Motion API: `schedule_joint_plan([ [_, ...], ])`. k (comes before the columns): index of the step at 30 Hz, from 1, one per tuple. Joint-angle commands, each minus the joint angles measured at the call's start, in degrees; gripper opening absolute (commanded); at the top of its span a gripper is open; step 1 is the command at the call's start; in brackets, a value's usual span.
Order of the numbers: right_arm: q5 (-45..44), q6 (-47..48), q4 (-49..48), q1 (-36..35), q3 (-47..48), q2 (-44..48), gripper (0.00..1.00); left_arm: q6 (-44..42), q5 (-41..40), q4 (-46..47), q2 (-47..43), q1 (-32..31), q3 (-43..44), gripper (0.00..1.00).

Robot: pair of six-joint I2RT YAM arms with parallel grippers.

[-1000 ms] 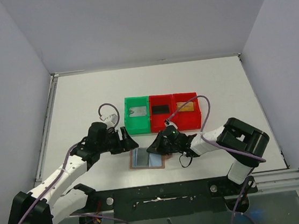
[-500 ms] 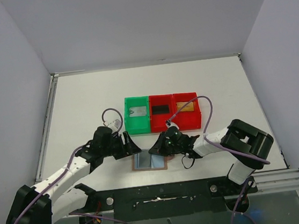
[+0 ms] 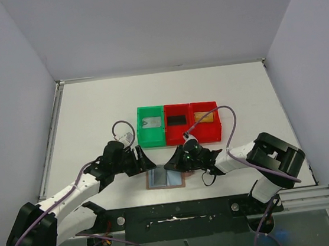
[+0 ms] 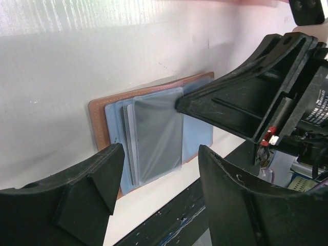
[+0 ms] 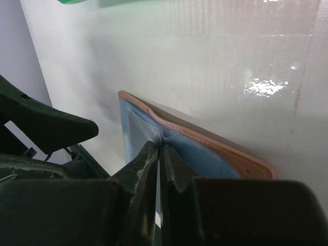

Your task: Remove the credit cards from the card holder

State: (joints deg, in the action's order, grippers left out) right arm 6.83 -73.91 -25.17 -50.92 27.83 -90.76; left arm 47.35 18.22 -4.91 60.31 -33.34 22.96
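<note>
Table (image 3: 79,109): white, card holder (image 3: 165,178) under both tools.
Left gripper (image 4: 160,159): moved in, jaws apart, narrowing; credit cards (image 4: 154,136) just ahead, between them.
Right gripper (image 5: 160,151): together, tips on holder's fold.
Next: likely card pinch.

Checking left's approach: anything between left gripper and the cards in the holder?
No. Left wrist view: open left gripper faces the credit cards across bare table only; the right gripper tip sits at their far corner.

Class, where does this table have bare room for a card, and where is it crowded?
Free: the table strip behind the bins, and beside them. Crowded: in front, where left gripper and right gripper meet at the card holder.
</note>
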Motion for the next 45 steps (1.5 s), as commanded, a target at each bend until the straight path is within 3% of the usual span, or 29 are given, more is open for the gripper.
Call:
schedule_joint_plan([
  [1,-0.50,1.55,-0.38,0.21,0.24,3.38,0.00,0.02,0.74,4.35,-0.11,-0.69,-0.20,0.58],
  [13,-0.83,1.84,0.82,0.16,0.23,3.74,0.00,0.72,1.51,6.27,0.95,-1.07,-1.56,0.58],
  [15,-3.18,2.16,7.84,-0.16,2.80,3.67,0.08,0.60,0.88,5.51,0.46,-1.08,-1.16,0.58],
  [18,-6.77,3.52,17.99,-1.35,6.91,3.60,0.29,0.29,-2.30,2.49,-1.56,-1.06,-0.16,0.58],
  [20,-7.49,4.27,22.15,-1.68,8.63,3.67,0.34,0.13,-5.89,0.12,-4.03,-1.05,0.76,0.58],
  [31,-17.80,7.01,41.96,-7.12,21.37,2.70,0.37,0.10,-18.40,-9.53,-13.55,-1.02,3.36,0.59],
  [37,-20.25,7.08,45.74,-9.19,26.04,0.39,0.34,0.75,-23.79,-13.15,-18.19,-1.03,4.20,0.59],
  [45,-21.45,6.26,52.54,-11.02,32.24,-4.35,0.40,1.34,-26.65,-14.91,-20.93,-1.07,4.27,0.59],
])
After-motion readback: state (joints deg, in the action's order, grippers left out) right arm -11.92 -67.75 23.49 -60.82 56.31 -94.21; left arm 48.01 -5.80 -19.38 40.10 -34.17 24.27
